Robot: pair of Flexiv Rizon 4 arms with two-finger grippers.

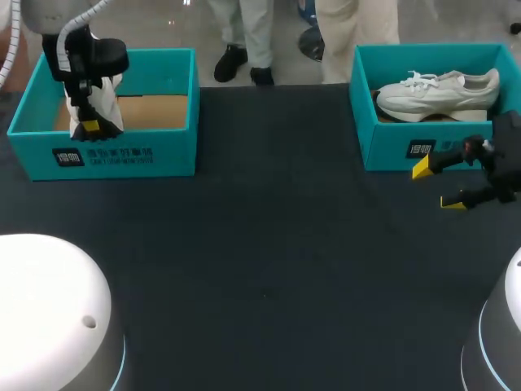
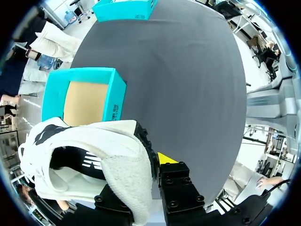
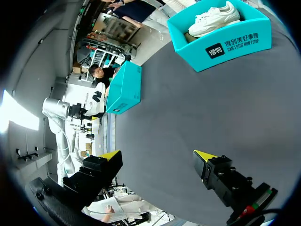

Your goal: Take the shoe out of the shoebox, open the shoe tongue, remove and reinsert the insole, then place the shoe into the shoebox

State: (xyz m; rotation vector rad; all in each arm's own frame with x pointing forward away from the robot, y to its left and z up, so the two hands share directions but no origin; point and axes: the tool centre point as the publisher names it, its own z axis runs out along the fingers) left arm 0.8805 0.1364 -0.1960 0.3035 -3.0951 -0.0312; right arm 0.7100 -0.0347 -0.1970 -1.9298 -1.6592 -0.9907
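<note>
A white shoe [image 1: 99, 96] is gripped in the left gripper [image 1: 89, 125] and held over the left box [image 1: 122, 155] at the far left of the table [image 1: 269, 244]. In the head view this shoe is partly hidden by the arm. In the left wrist view its opening and dark lining are seen close up. One yellow fingertip [image 2: 165, 158] is pressed beside it and the other is covered by it. The box's brown floor [image 2: 87, 101] is seen beneath.

A second shoe [image 1: 440, 91] lies in the right box [image 1: 391, 147]. The right gripper [image 1: 440, 186] is held just in front of that box, its fingers spread wide with nothing between them. The right wrist view shows both tips over dark cloth. The right box [image 3: 221, 35] is seen ahead, and the left box [image 3: 124, 87] is seen from the side, well apart.
</note>
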